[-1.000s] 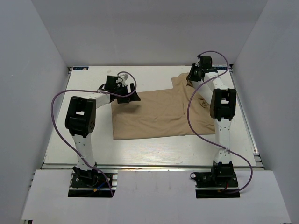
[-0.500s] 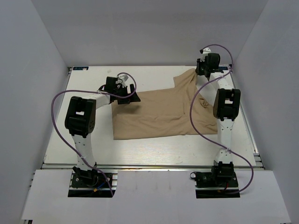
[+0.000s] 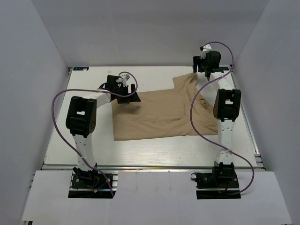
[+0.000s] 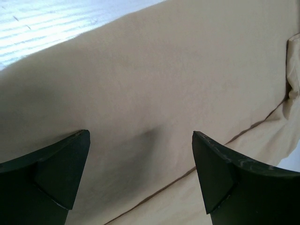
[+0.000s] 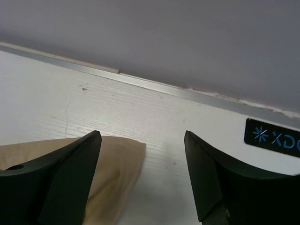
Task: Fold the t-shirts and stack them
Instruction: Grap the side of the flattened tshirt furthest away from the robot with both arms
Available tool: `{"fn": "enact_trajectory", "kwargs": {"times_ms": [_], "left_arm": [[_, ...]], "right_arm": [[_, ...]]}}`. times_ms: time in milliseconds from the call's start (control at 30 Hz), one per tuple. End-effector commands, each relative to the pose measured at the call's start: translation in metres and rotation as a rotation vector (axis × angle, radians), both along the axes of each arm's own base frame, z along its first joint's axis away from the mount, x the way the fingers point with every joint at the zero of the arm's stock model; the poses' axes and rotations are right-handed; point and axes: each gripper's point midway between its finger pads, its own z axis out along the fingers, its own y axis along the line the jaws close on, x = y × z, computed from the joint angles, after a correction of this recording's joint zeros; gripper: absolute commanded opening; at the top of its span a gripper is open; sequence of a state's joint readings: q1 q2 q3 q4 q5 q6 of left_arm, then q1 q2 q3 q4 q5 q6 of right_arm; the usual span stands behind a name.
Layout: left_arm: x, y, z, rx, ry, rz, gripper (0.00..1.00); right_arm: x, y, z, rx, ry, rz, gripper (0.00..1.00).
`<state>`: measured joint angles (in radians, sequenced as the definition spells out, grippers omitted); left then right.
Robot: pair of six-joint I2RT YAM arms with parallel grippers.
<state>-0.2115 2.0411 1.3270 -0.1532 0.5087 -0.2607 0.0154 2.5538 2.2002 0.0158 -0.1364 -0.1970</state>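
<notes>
- Left arm (image 3: 82,117): base at the near edge, elbow raised, forearm reaching forward and inward.
- Left gripper (image 4: 140,136): pointed downward, jaws spread wide, nothing between the fingers.
- Right arm (image 3: 226,105): stretched far forward, nearly straight, wrist at its farthest point.
- Right gripper (image 5: 143,136): held low, angled forward, jaws apart, nothing gripped.

A white table (image 3: 154,150) with faint wood grain sits boxed in by 3 plain, pale grey walls (image 3: 150,33) under soft, even light. A thin metal rail (image 5: 154,86) edges its far side, with a small dark label (image 5: 272,137) bearing blue marks nearby.
</notes>
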Motion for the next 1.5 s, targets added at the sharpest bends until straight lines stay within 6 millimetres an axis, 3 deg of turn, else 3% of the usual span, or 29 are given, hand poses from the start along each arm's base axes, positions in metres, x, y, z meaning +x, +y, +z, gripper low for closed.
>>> {"fn": "enact_trajectory", "kwargs": {"times_ms": [0, 33, 67, 167, 233, 267, 300, 467, 633, 867, 967, 1067, 1100, 1200, 1233, 1267, 1367, 1467], "left_arm": [[0.018, 0.005, 0.025, 0.034, -0.047, 0.004, 1.00], [0.021, 0.008, 0.029, 0.055, -0.053, 0.008, 1.00], [0.033, 0.009, 0.050, 0.065, -0.098, 0.027, 1.00], [0.044, 0.030, 0.077, 0.158, -0.152, 0.117, 1.00], [0.053, 0.059, 0.094, 0.205, -0.168, 0.246, 1.00], [0.048, 0.068, 0.091, 0.242, -0.140, 0.289, 1.00], [0.051, 0.095, 0.086, 0.338, -0.136, 0.386, 1.00], [0.038, 0.152, 0.073, 0.447, -0.040, 0.522, 1.00], [0.048, 0.143, 0.026, 0.363, 0.049, 0.475, 1.00], [0.063, 0.135, -0.005, 0.319, 0.089, 0.435, 1.00], [0.063, 0.133, -0.013, 0.312, 0.093, 0.428, 0.97], [0.060, 0.130, -0.027, 0.328, 0.112, 0.423, 0.84], [0.063, 0.126, -0.023, 0.308, 0.105, 0.411, 0.78], [0.060, 0.116, -0.029, 0.297, 0.112, 0.359, 0.43], [0.058, 0.109, -0.031, 0.291, 0.105, 0.333, 0.09], [0.062, 0.107, -0.028, 0.278, 0.089, 0.328, 0.00], [0.066, 0.107, -0.014, 0.263, 0.032, 0.336, 0.00], [0.076, 0.108, 0.012, 0.257, -0.049, 0.345, 0.00]], "right_arm": [[-0.007, 0.009, 0.064, 0.123, -0.053, -0.025, 0.78], [-0.014, 0.012, 0.053, 0.138, 0.006, -0.025, 0.79], [-0.015, 0.013, 0.043, 0.164, 0.031, -0.032, 0.79], [-0.015, 0.019, 0.036, 0.189, 0.056, -0.022, 0.79], [-0.013, 0.023, 0.021, 0.228, 0.086, -0.033, 0.79], [-0.011, 0.026, 0.018, 0.237, 0.087, -0.027, 0.79], [-0.009, 0.025, 0.013, 0.252, 0.094, -0.035, 0.79], [-0.007, 0.025, -0.002, 0.228, 0.095, -0.024, 0.78], [-0.008, 0.027, -0.022, 0.233, 0.127, -0.022, 0.77], [-0.009, 0.030, -0.042, 0.255, 0.162, -0.018, 0.73], [-0.009, 0.035, -0.049, 0.293, 0.173, -0.007, 0.64], [-0.008, 0.040, -0.054, 0.329, 0.173, 0.010, 0.54], [-0.009, 0.044, -0.057, 0.340, 0.182, 0.016, 0.46], [-0.003, 0.043, -0.046, 0.350, 0.138, 0.022, 0.28], [-0.002, 0.044, -0.043, 0.354, 0.127, 0.026, 0.11], [-0.001, 0.042, -0.040, 0.352, 0.123, 0.025, 0.00], [-0.006, 0.044, -0.030, 0.304, 0.097, 0.069, 0.00], [-0.011, 0.054, 0.011, 0.215, -0.001, 0.200, 0.00]]}}
